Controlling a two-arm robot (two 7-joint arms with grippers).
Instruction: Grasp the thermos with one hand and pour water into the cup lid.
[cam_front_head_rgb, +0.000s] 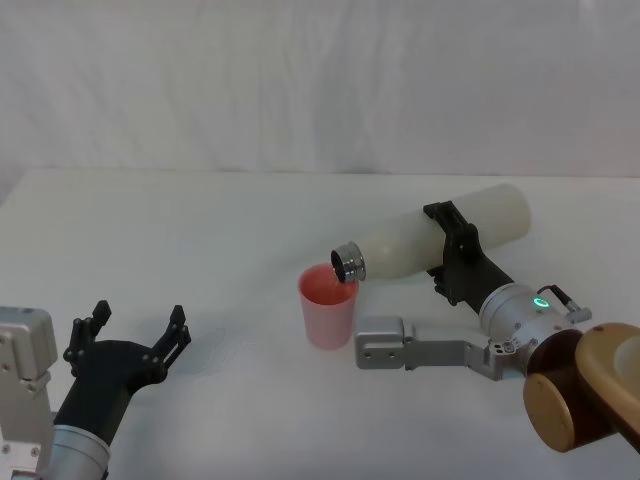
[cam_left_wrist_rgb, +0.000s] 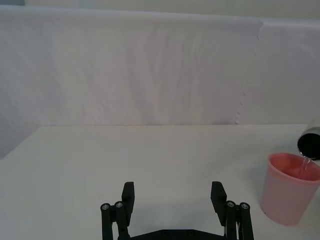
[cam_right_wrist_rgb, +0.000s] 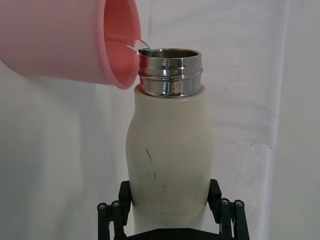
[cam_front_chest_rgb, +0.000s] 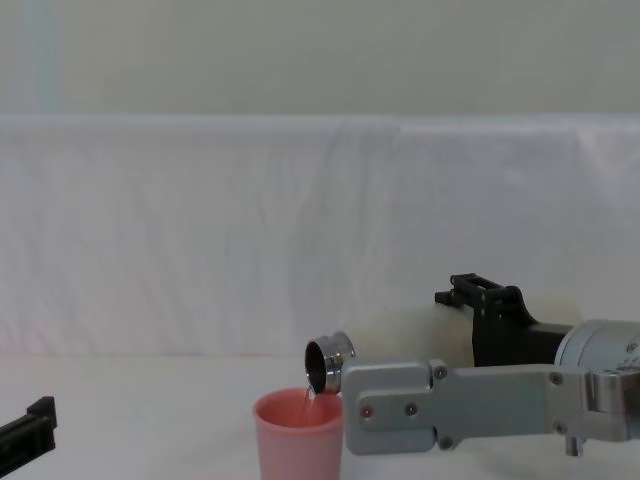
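1. Thermos (cam_front_head_rgb: 440, 240) handling first: it is a rigid, smooth-walled bottle with water inside, so reckon it fairly heavy and slippery, its weight shifting toward the neck as it tips. You have it well held: the right gripper (cam_front_head_rgb: 452, 252) is clamped across the cream body about mid-length, one finger on each side, clear of the steel neck (cam_right_wrist_rgb: 170, 72).
2. Left gripper (cam_front_head_rgb: 133, 336), nearest you on the table's left, sits idle with its fingers spread wide and nothing between them, well apart from the cup.
3. Cup (cam_front_head_rgb: 328, 306) stands upright on the table (cam_front_head_rgb: 200, 230) near the middle. It is small, light plastic and would probably slide or topple at a nudge, so keep the neck from pushing its rim.
4. Above it, the thermos lies tilted almost level, mouth just over the cup's rim on your right.
5. Contents: a thin stream (cam_left_wrist_rgb: 304, 161) of water runs from the mouth into the cup. How full the cup is, you cannot tell.
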